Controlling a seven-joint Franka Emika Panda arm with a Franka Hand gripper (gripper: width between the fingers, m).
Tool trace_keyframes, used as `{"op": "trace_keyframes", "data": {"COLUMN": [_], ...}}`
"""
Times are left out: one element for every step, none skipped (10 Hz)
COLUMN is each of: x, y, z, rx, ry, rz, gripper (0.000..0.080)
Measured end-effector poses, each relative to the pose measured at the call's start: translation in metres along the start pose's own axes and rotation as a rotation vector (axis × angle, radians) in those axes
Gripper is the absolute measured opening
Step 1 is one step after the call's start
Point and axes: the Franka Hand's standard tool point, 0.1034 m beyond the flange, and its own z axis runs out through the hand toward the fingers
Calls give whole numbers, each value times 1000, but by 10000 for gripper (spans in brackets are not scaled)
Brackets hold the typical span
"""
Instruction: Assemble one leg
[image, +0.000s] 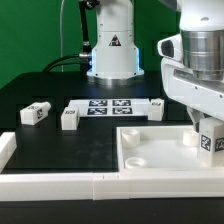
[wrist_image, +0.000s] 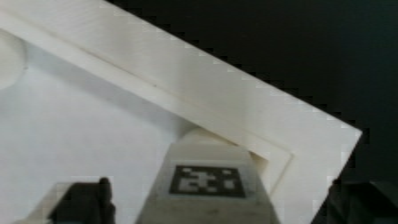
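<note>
While open around 1 leg (image: 207, 139), the end effector (image: 205, 150) hovers over the panel (image: 150, 160) corner.

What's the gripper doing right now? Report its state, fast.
Gripper: open around a leg, tag facing the wrist camera, over the white panel near its corner.
</note>
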Motion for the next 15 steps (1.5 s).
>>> {"op": "trace_keyframes", "data": {"x": [0, -3, -4, -4, -3, -2, 2, 7, 10, 14, 14, 14, 14, 14, 14], "y": [-1, -2, -3, -2, -2, -2, -3, -6, -8, -10, -6, -6, -6, -5, -5], "z": [0, -1, 0, 1, 1, 1, 2, 1, 0, 0, 1, 2, 2, 2, 2], "rx": [1, 3, 6, 3, 2, -2, -17, -32, -37, -41, -48, -49, -49, -50, -50], "ry": [5, 9, 12, 12, 22, 23, 28, 40, 68, 112, 116, 114, 114, 113, 113], "rz": [-122, -282, -449, -555, -739, -860, -1055, -1209, -1341, -1486, -1552, -1558, -1555, -1555, -1555], "gripper": [628, 645, 648, 648, 649, 649, 649, 649, 649, 649, 649, 649, 524, 384, 384]}}
